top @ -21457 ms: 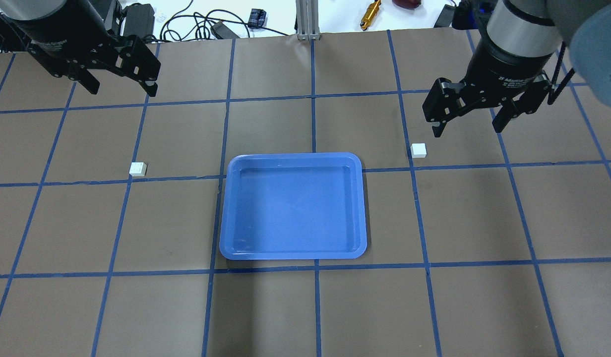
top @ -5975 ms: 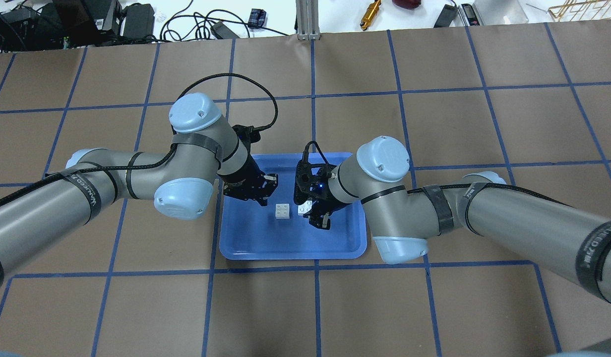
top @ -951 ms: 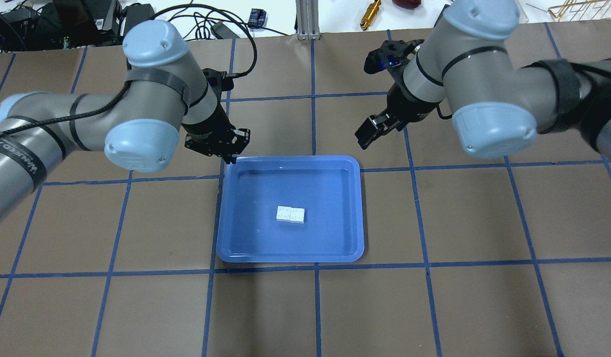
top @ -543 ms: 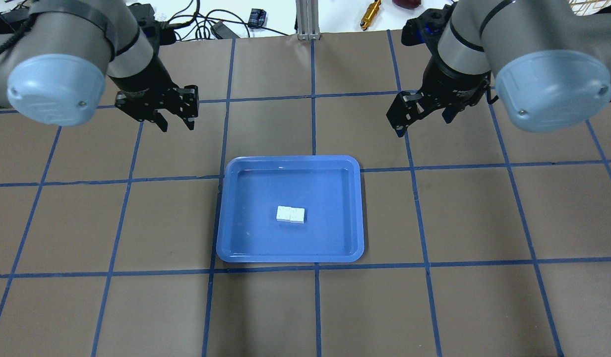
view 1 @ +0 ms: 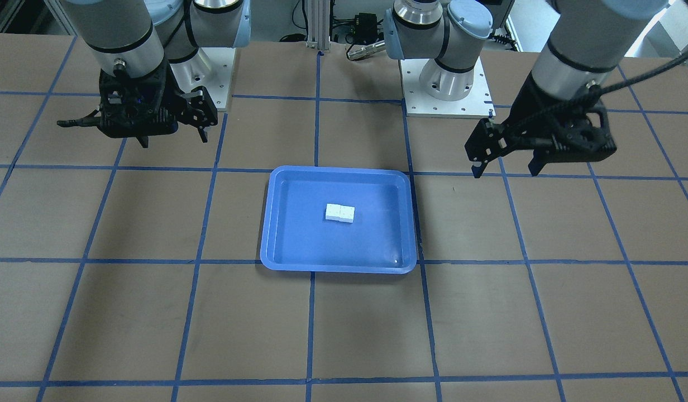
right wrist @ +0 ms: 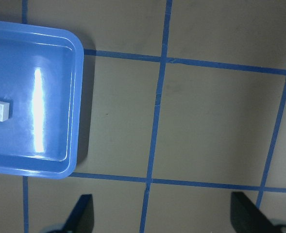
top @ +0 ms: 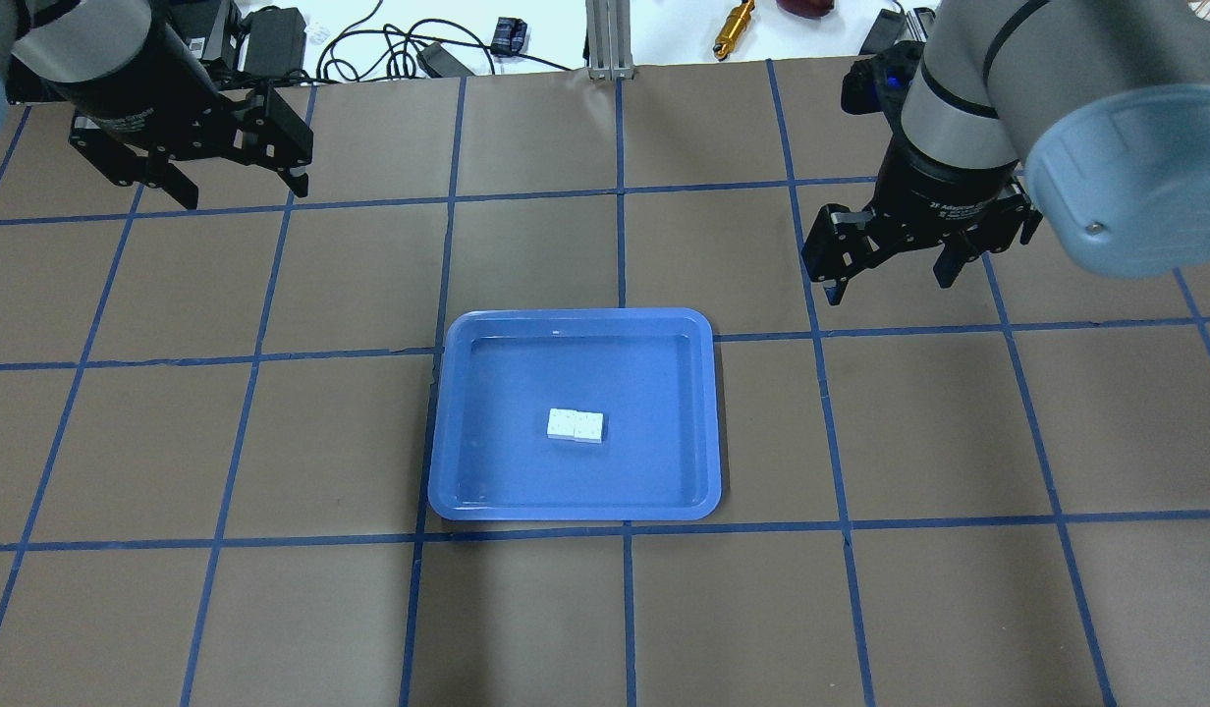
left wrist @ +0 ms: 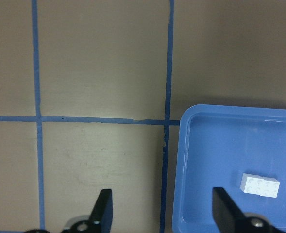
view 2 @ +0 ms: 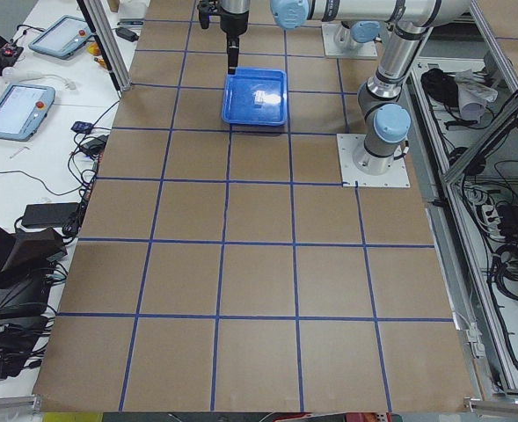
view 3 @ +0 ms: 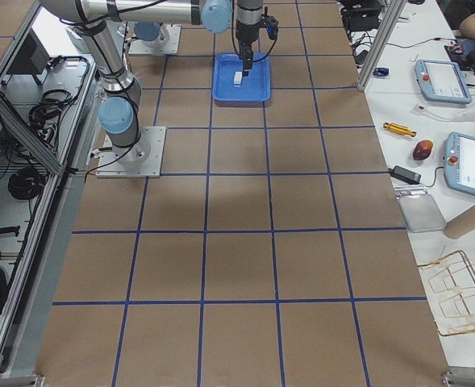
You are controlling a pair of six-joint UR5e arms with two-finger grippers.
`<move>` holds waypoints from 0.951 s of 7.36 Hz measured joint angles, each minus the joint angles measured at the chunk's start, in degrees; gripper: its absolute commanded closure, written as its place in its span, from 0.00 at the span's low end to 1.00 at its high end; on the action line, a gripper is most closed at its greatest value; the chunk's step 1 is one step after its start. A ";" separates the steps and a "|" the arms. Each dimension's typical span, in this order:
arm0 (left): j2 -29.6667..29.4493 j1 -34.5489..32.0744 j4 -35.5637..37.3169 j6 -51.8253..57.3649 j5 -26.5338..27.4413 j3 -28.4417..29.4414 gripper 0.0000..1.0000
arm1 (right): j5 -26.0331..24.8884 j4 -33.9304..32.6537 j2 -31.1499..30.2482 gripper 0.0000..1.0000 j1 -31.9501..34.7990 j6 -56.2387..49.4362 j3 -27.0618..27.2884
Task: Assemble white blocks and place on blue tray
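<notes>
Front-facing, blue tray point(view 1: 338, 169): flat on the desk point(view 1: 154, 223) at the middle of the view, long sides running 9 to 3 o'clock.
Front-facing, white blocks point(view 1: 339, 213): 2 bricks joined side by side into 1 short rectangle, lying on the tray floor about its centre, clear of every rim.
Front-facing, left claw point(view 1: 505, 170): above bare desk at 2 o'clock from the tray, well apart from it. Jaws spread, nothing between them.
Front-facing, right claw point(view 1: 173, 139): above bare desk at 10 o'clock from the tray, well apart from it. Jaws spread, nothing between them.
Overhead, white blocks: near the centre of the tray floor, long axis 9 to 3 o'clock, slightly skewed to the tray sides.
Overhead, left claw: at 10 o'clock from the tray, spread and empty.
Overhead, right claw: at 2 o'clock from the tray, spread and empty.
Exterior left, blue tray: at 12 o'clock, at the far end of the desk, with the blocks a white speck inside. Claw state too small to judge here.
Exterior right, blue tray: at 12 o'clock, with the blocks a white speck inside. Claw state too small to judge here.
Left wrist, blue tray: 1 rounded corner fills the 4 o'clock part of the view, with the blocks studs up on its floor.
Left wrist, fingertips point(left wrist: 104, 208): 2 at the bottom edge, wide apart, 1 against bare desk, 1 against the tray.
Right wrist, blue tray: at 9 o'clock, with the blocks at the frame's left edge, partly cut off.
Right wrist, fingertips point(right wrist: 82, 213): 2 at the bottom edge, wide apart, over bare desk.
</notes>
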 measured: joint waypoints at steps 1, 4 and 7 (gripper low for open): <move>0.34 -0.34 -0.13 -0.11 -0.11 0.12 0.00 | 0.25 0.05 0.03 0.00 -1.10 0.18 -0.02; 2.73 -3.24 -1.47 0.09 0.33 -0.27 0.00 | 0.66 2.32 -0.98 0.00 -5.14 0.39 -0.37; 2.59 -4.03 -1.62 0.63 1.38 -1.10 0.00 | 0.93 4.04 -2.52 0.00 -5.19 0.49 -0.77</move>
